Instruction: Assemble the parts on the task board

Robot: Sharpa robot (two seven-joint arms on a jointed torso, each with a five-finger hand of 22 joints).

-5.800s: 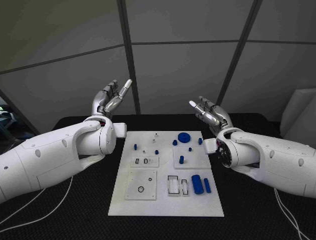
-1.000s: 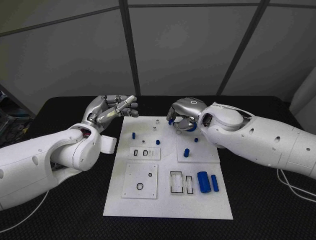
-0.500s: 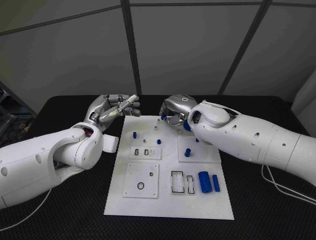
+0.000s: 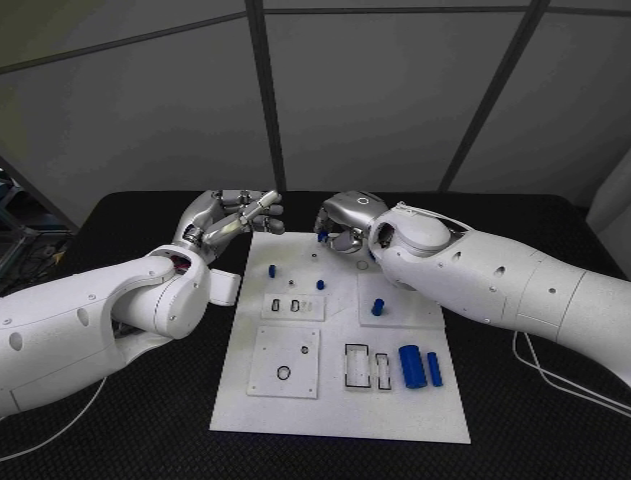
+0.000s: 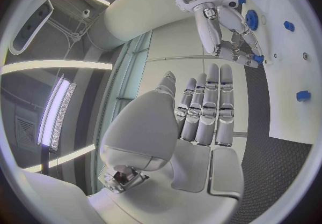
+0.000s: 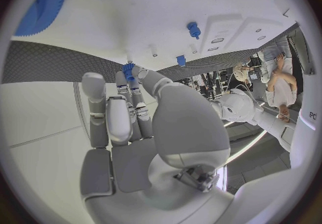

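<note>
Now right hand (image 4: pixel 347 226) apparently sets small gear onto post.

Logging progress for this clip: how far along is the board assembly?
Early. Nothing looks assembled: blue parts lie loose on the board, and its recesses sit unfilled. In hand: the right hand pinches a small blue gear over the board's far end. The left hand hovers beside the board, holding nothing. Nearly all placements remain.
</note>
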